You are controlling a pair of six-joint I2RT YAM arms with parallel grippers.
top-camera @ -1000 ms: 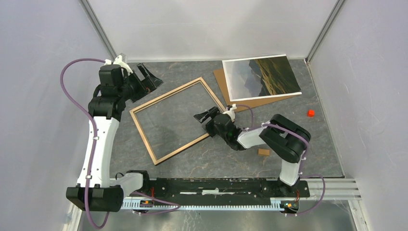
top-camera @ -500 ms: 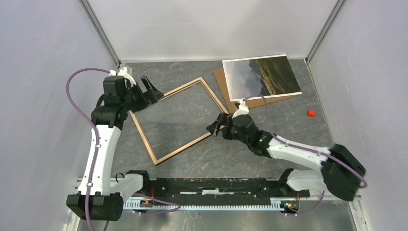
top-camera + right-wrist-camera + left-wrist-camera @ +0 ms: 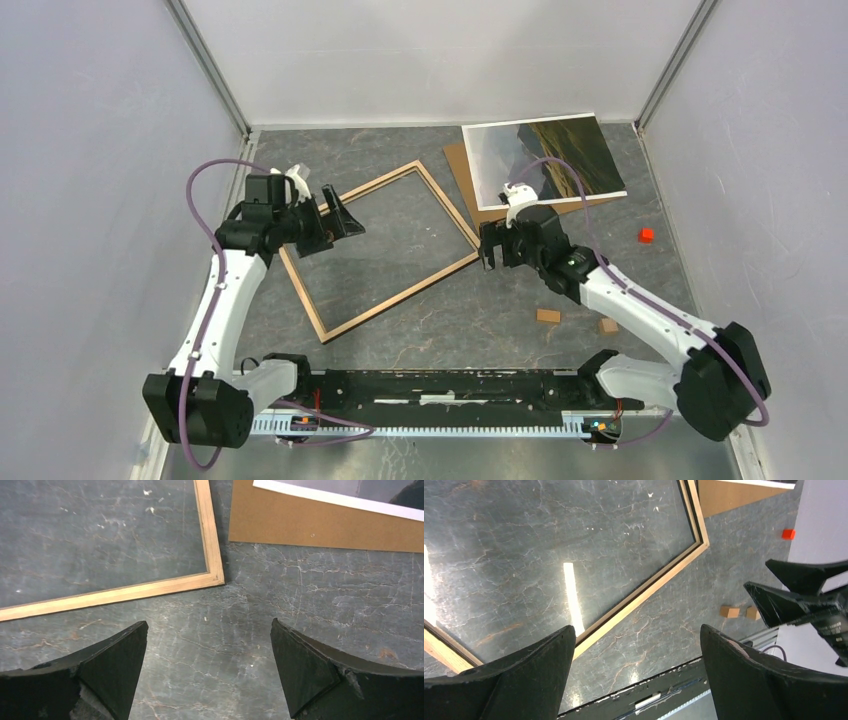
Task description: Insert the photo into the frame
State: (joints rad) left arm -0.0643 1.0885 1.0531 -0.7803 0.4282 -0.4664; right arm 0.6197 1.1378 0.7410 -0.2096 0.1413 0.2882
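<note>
Where the two arms are bolted to a black rail (image 3: 440, 385) at the near edge, the dark marbled table (image 3: 470, 325) carries two small wooden blocks (image 3: 548, 316) beside the right arm, lying a little apart from each other. Just beyond them the frame (image 3: 400, 297) lies flat mid-table, light wood face up and turned cornerwise; the marbling shows through its pane. The left gripper (image 3: 352, 214) hovers over the frame's far left rim with its jaws spread wide and nothing between them. Its wrist view looks down through the gap onto the pane, which catches bright strips of reflected light. The right gripper (image 3: 486, 246) hangs just off the frame's right corner, over bare table, its jaws likewise gaping and empty. Its wrist view shows that corner straight ahead of the gap, with the edge of a brown backing board (image 3: 461, 170) beyond. Farther right, a small red cube (image 3: 646, 235) sits alone near the right wall. At the far right the photo (image 3: 585, 140) lies face up on the backing board, apart from the frame, covering most of the board. The right arm's purple cable (image 3: 550, 159) arcs across the photo's near part in the overhead view, hiding a little of the print.
</note>
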